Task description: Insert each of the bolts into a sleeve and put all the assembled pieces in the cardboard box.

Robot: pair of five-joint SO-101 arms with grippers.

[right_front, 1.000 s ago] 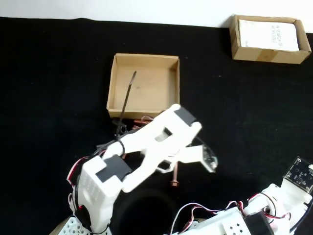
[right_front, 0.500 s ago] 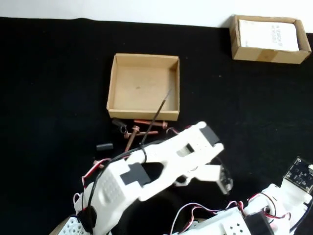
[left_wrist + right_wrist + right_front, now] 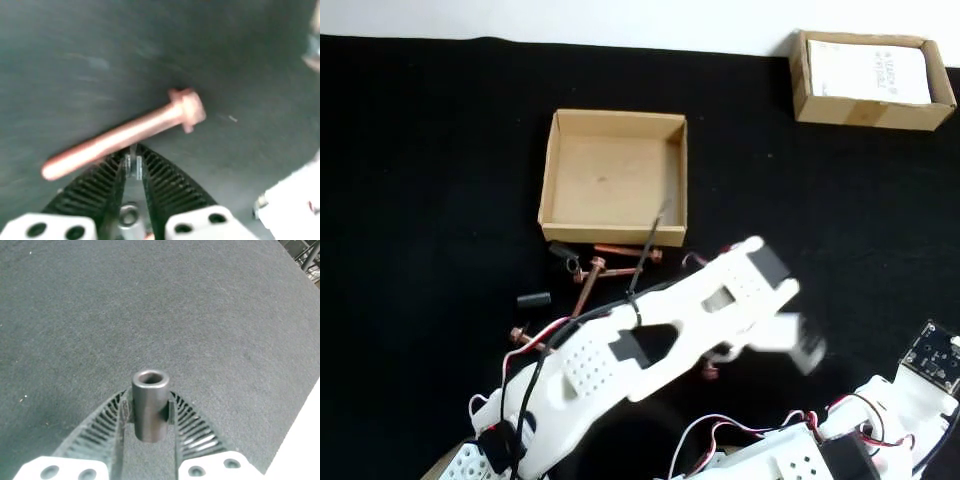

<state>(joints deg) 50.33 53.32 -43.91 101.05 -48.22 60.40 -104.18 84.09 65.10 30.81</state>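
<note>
My left gripper (image 3: 133, 156) is shut next to a copper bolt (image 3: 125, 135), which lies crosswise at the fingertips on the black mat. In the high view the left arm (image 3: 670, 330) stretches to the right in front of the cardboard box (image 3: 548, 170), and the bolt's head (image 3: 708, 372) peeks out beneath it. My right gripper (image 3: 149, 412) is shut on a dark grey sleeve (image 3: 150, 402), held upright with its open bore facing the camera. Loose copper bolts (image 3: 620, 250) and two black sleeves (image 3: 563, 256) (image 3: 533, 299) lie just in front of the box, which has nothing in it.
A second cardboard box (image 3: 865, 112) holding a white sheet stands at the far right. The right arm's wrist (image 3: 880, 430) sits at the bottom right edge. A black cable tie (image 3: 648, 240) sticks up from the left arm. The mat's left and right sides are bare.
The left arm has swung to the right, away from the box front, uncovering the loose bolts and sleeves. The right arm has not moved.
</note>
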